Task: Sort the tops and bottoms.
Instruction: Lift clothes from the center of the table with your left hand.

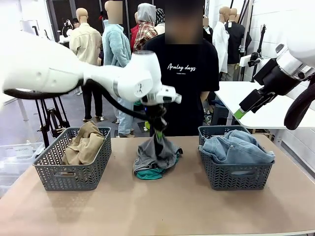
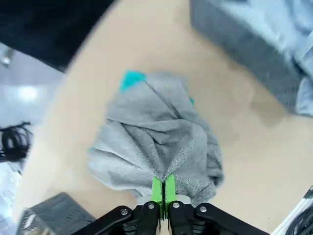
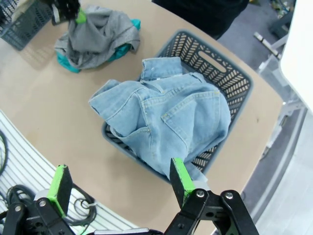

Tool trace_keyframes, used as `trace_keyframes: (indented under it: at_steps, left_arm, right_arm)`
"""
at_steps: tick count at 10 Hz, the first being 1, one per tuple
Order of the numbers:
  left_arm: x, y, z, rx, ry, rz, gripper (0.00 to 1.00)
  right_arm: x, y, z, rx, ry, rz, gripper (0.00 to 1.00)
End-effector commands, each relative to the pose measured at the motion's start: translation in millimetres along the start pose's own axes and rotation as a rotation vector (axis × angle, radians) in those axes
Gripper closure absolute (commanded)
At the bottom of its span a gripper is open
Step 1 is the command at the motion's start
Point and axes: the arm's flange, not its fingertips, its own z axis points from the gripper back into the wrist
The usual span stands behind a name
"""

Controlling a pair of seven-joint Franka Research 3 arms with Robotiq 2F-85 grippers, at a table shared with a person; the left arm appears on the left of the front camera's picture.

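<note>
Left wrist view: left hand [image 2: 163, 182] clamps a bunched fold of the grey top [image 2: 151, 132], on the surface [image 2: 244, 161] over the teal top [image 2: 131, 78]; soft, light cloth, likely to drape. Right hand [image 3: 119, 169] open.

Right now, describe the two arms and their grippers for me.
Both arms are glossy white with rounded joints. The left arm has a black cable looping beneath it, and the right arm has a thick black hose. The left gripper and right gripper are black angular linkages with silver pins and bright green pads.
</note>
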Motion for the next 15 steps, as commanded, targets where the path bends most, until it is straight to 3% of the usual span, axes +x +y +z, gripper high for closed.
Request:
trace_keyframes:
  at_steps: [1, 2, 3, 7, 11, 14, 15]
  left_arm:
    - [-17, -10, 48, 0.144, -0.148, 0.016, 1.0]
    - [-20, -11, 73, 0.2, -0.265, 0.084, 1.0]
    - [4, -2, 41, 0.057, -0.085, 0.002, 1.0]
    - [0, -7, 46, 0.084, -0.115, 0.024, 1.0]
    - [19, 13, 199, 0.308, -0.21, 0.0, 1.0]
    - [38, 3, 268, 0.461, -0.286, -0.056, 1.0]
    - [47, 0, 278, 0.484, -0.261, -0.07, 1.0]
  right_arm:
    - [0, 1, -2, -0.024, 0.005, -0.014, 0.0]
    - [0, 1, -2, -0.024, 0.005, -0.014, 0.0]
    - [0, 1, -2, -0.024, 0.005, -0.014, 0.0]
    - [0, 1, -2, -0.024, 0.005, -0.014, 0.0]
    - [0, 1, -2, -0.024, 0.005, -0.014, 0.0]
    - [0, 1, -2, -0.024, 0.005, -0.014, 0.0]
    - [0, 1, -2, -0.024, 0.005, -0.014, 0.0]
